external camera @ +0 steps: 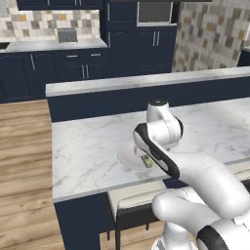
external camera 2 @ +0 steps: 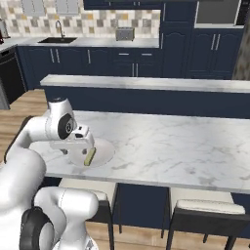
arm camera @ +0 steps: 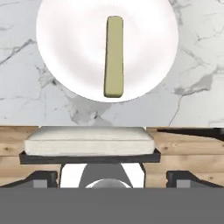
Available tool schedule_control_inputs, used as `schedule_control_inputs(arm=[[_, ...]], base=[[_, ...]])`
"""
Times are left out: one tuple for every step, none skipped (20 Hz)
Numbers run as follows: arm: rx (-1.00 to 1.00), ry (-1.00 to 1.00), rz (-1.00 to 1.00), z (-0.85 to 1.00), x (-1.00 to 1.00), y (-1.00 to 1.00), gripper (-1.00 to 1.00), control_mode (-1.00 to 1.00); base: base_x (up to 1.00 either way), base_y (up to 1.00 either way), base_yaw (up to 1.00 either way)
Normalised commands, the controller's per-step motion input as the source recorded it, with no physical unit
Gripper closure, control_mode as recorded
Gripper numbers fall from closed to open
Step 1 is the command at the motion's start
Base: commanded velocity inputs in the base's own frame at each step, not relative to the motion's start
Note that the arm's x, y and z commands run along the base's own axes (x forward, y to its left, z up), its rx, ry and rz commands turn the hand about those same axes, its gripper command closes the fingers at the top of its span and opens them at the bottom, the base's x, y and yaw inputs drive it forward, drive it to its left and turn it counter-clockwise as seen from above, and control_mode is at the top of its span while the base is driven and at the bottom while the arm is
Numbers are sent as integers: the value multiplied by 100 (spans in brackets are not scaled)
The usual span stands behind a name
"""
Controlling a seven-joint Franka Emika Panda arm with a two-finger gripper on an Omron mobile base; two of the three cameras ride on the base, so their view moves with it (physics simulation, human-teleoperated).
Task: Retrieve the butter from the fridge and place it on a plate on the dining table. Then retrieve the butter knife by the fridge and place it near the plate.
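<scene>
The butter (arm camera: 113, 56), a pale olive-yellow stick, lies flat on the near part of the round white plate (arm camera: 61, 39). The plate sits on the marble dining table (arm camera: 197, 96) close to its near edge. My gripper (arm camera: 112, 178) hangs above and just short of the plate, open, its two dark fingertips (arm camera: 41, 177) wide apart with nothing between them. From the right base view the gripper (external camera 2: 82, 148) hovers over the plate (external camera 2: 105, 148) beside the butter (external camera 2: 89, 156). In the left base view my forearm covers part of the plate (external camera: 126, 157); the butter (external camera: 146, 161) peeks out. The fridge and butter knife are out of view.
Cushioned stools (external camera 2: 205, 207) are tucked under the table's near edge, one directly below my hand (arm camera: 87, 140). A higher marble ledge (external camera: 146, 80) runs behind the table. Navy cabinets (external camera: 73, 68) and a sink counter (external camera 2: 58, 41) line the back wall. Wooden floor (external camera: 24, 161) lies to the left.
</scene>
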Motion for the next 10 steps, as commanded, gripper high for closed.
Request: schedule_control_inputs(arm=[[23,0,0,12,-100,-50,-100,-100],[20,0,0,11,-100,-37,-100,-100],[17,2,0,17,-100,-21,-100,-100],[14,3,0,11,-100,-19,-100,-100],[0,5,0,0,-99,-8,-100,-100],[0,0,0,0,-84,0,-100,-100],[0,0,0,-8,-62,0,-100,-100],[0,0,0,-6,-32,0,-100,-100],[0,0,0,0,0,0,-100,-100],[0,0,2,0,-2,1,-100,-100]], base=[[0,0,0],[0,0,0],[0,0,0],[0,0,0],[0,0,0],[0,0,0],[0,0,0],[0,0,0],[0,0,0],[0,0,0]])
